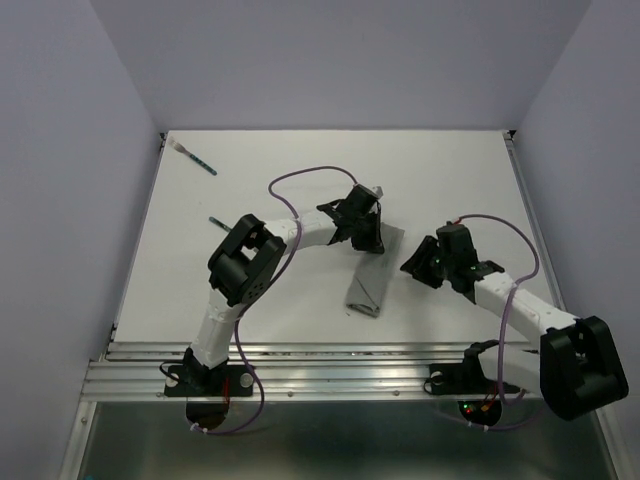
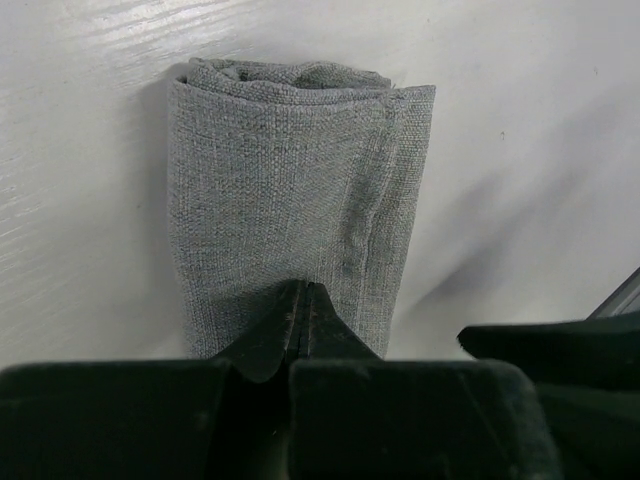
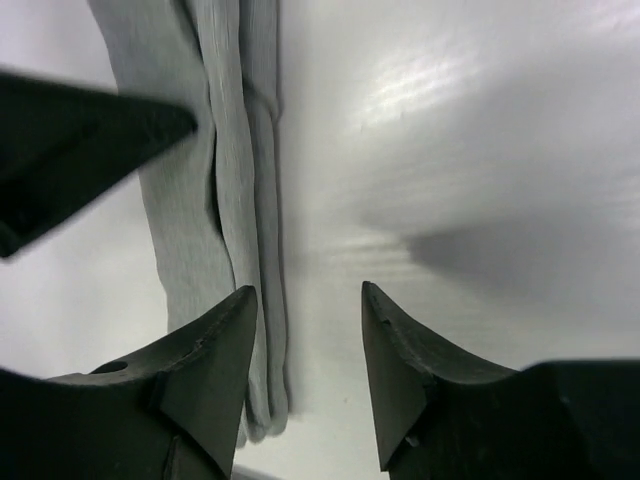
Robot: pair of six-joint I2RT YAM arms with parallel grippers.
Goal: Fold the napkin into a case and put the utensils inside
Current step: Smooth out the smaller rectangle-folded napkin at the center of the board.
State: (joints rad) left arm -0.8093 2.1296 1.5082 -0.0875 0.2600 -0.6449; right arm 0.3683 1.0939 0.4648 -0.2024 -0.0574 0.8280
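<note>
As the left end effector (image 2: 305,292), closed, perhaps pinches the case (image 2: 290,180), the right (image 3: 308,292) gapes.

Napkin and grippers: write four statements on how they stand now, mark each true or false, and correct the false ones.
1. The napkin is folded into a narrow strip. True.
2. The right gripper is clamped on the napkin. False: its jaws stand apart at the strip's edge, gripping nothing.
3. The left gripper is shut, its tips over one end of the strip. True.
4. Both utensils lie inside the fold. False: one utensil lies at the far left corner of the table, and a second utensil lies nearer. Both are apart from the napkin.
</note>
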